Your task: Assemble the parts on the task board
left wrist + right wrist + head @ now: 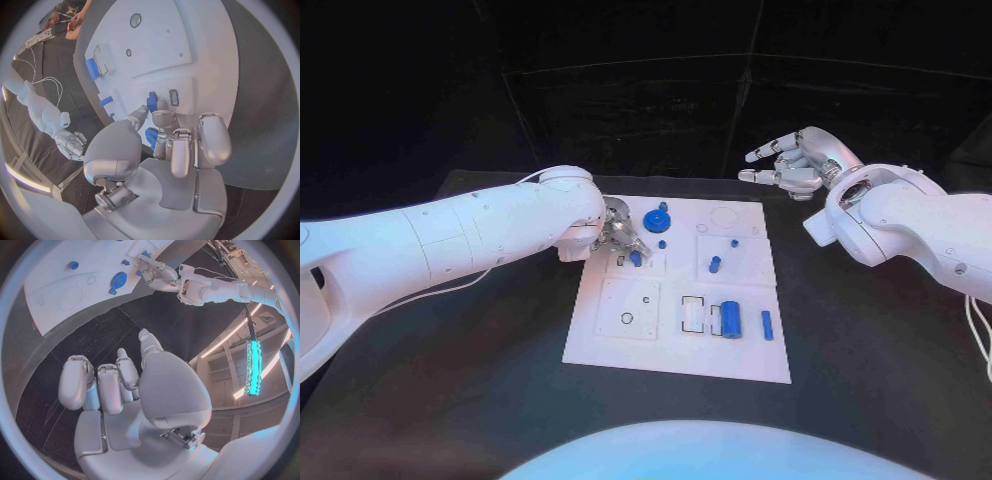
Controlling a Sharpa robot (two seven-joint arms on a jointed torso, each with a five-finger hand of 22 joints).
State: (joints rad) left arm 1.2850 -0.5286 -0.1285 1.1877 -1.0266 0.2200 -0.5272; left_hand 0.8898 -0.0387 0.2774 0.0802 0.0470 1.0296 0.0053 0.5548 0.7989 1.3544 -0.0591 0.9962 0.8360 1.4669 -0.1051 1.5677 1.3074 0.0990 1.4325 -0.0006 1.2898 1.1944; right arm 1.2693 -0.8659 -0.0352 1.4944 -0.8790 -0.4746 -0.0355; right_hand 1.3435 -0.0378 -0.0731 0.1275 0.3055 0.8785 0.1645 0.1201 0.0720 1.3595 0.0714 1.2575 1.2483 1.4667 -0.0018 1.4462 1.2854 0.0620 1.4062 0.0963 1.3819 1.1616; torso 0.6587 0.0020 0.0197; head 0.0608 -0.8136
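The white task board (620, 345) lies in the middle of the black table. My left hand (615, 235) hovers low over its far left corner. In the left wrist view the left hand (172, 150) pinches a small blue peg (152, 101) between thumb and a fingertip, beside a dark slot (174, 97). In the head view the same blue peg (635, 258) shows just under the fingers. A round blue gear (658, 221) sits right beside that hand. My right hand (795, 163) is raised beyond the board's far right corner, fingers apart and holding nothing.
More blue parts sit on the board: a peg (715, 264), a tiny stud (734, 242), a thick cylinder (731, 319) and a slim bar (767, 325) near the front right. A square plate with a hole (627, 309) sits at the front left.
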